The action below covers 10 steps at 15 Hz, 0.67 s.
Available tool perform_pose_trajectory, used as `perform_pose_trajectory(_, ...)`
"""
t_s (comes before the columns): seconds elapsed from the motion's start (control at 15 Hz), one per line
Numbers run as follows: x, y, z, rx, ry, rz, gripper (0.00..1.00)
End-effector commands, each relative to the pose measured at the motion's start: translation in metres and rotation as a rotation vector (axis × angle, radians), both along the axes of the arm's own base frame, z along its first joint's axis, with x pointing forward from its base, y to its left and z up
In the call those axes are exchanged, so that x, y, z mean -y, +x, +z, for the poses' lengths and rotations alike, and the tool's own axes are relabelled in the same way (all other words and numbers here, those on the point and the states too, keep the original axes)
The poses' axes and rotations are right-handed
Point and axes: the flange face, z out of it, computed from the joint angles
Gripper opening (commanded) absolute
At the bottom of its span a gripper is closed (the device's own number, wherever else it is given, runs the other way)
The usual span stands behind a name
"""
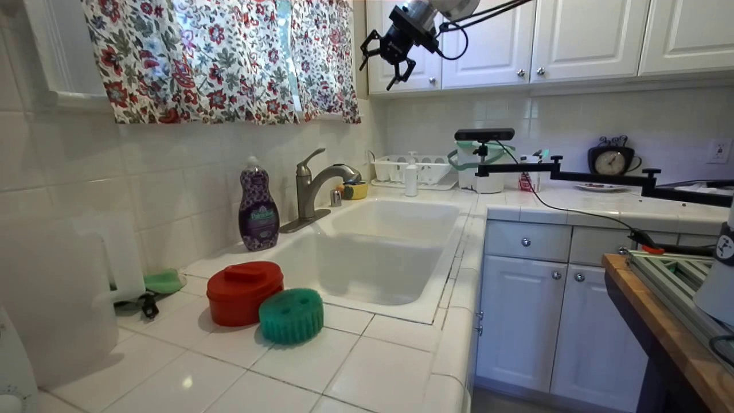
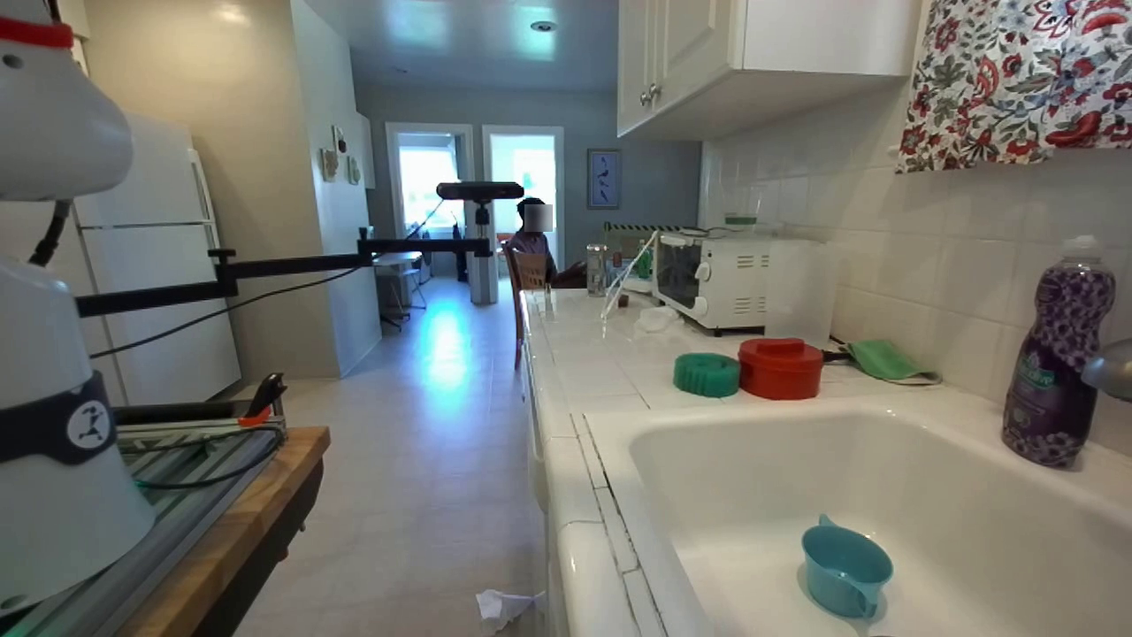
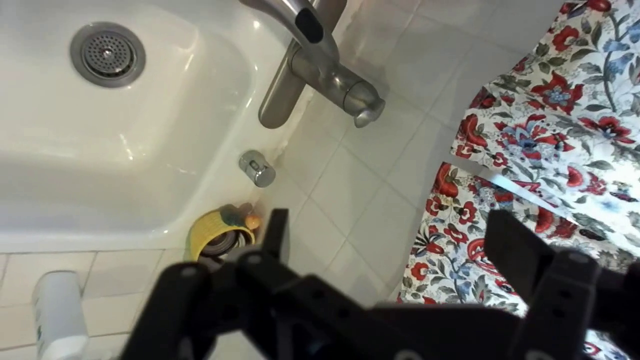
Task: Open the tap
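Note:
The tap (image 1: 308,195) is a grey brushed-metal faucet with an arched spout on the sink's back rim. Its lever handle (image 1: 310,159) points up and toward the sink in an exterior view. The tap (image 3: 325,80) shows at the top of the wrist view, with the end of its handle (image 3: 369,111) toward the wall tiles. Only the spout tip (image 2: 1112,370) shows in an exterior view at the right edge. My gripper (image 1: 376,77) is open and empty, high above the tap and apart from it. In the wrist view the open fingers (image 3: 389,217) have nothing between them.
A purple soap bottle (image 1: 258,209) stands beside the tap. A floral curtain (image 1: 223,63) hangs at the window behind. A small metal cap (image 3: 258,169) and yellow holder (image 3: 220,232) sit along the rim. The sink (image 2: 761,433) holds a blue cup (image 2: 845,569). Wall cabinets (image 1: 487,46) are near the arm.

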Motion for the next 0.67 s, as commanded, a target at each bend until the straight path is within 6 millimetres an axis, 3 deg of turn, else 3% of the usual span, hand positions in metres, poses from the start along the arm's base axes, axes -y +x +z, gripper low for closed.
perform_pose_trajectory(0.0, 0.003, 0.005, 0.002, -0.008, 0.011, -0.005, 1.0)
perform_pose_trajectory(0.27, 0.004, 0.009, 0.005, -0.015, 0.021, -0.008, 1.0)
perform_pose_trajectory(0.6, 0.01, 0.022, -0.036, -0.055, 0.053, -0.003, 1.0)
